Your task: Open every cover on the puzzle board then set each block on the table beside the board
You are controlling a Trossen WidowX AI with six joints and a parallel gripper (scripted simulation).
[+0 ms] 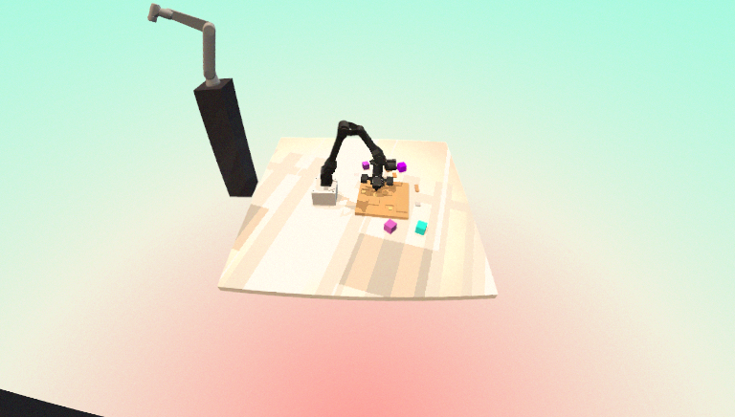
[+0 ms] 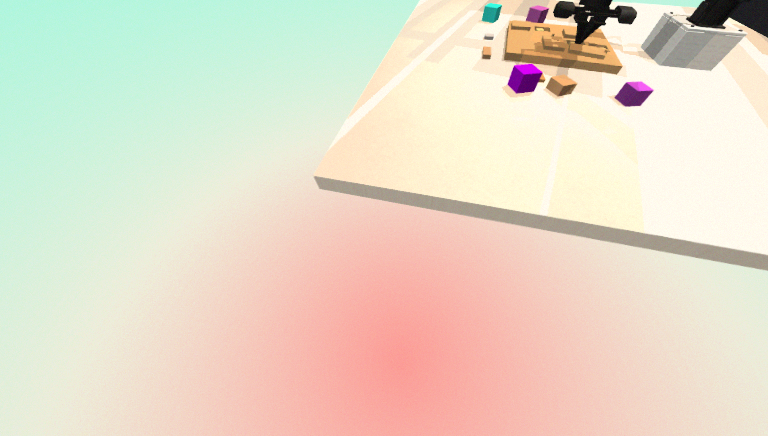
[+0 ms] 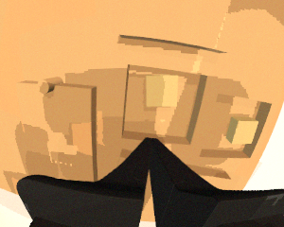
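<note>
The orange puzzle board [image 1: 368, 208] [image 2: 518, 45] [image 3: 62, 28] lies flat on the table. My gripper [image 1: 376, 187] [image 2: 578, 42] [image 3: 150, 143] is shut and empty, its tips low over the board on the side toward the arm's base. In the wrist view a square outline lies just beyond the tips, with a pale yellow block-like patch [image 3: 162, 91] inside. Right of it, a yellow block [image 3: 243, 130] sits in a smaller well. A flat raised panel [image 3: 73, 101] with a small round peg [image 3: 46, 87] is at the left. The fingers hide part of the board; how far each cover stands open is unclear.
Near the board lie a teal cube [image 1: 421, 227] [image 2: 491, 13], a magenta cube [image 1: 389, 226] [image 2: 536, 13], a violet cube [image 1: 401, 166] [image 2: 524, 78] and a purple cube [image 1: 365, 164] [image 2: 633, 94]. An orange block [image 2: 560, 85] and smaller pieces lie beside the board too.
</note>
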